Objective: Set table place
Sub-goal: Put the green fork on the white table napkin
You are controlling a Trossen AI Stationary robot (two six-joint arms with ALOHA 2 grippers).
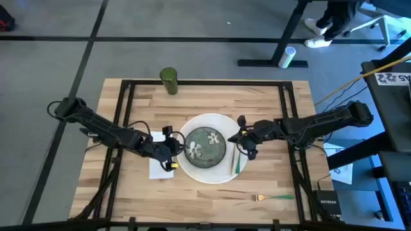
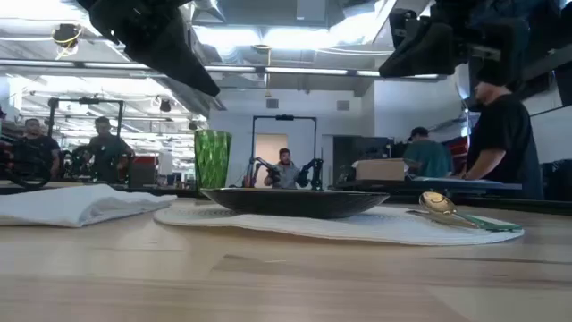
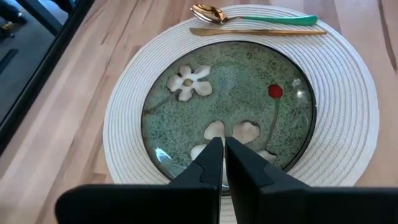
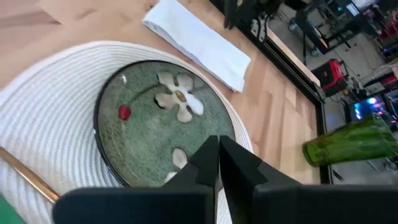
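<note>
Hovering pinched shut and empty over the plate (image 1: pixel 205 146) on its mat mid-table (image 1: pixel 270 102), the left gripper (image 1: pixel 172 149) and right gripper (image 1: pixel 243 142) seem between placements, and I'd guess the stray fork (image 1: pixel 271 198) near the front edge wants fetching next.

The table (image 1: pixel 263 102) is a large, level, light-wood butcher-block top of glued planks, edged with black rails.
</note>
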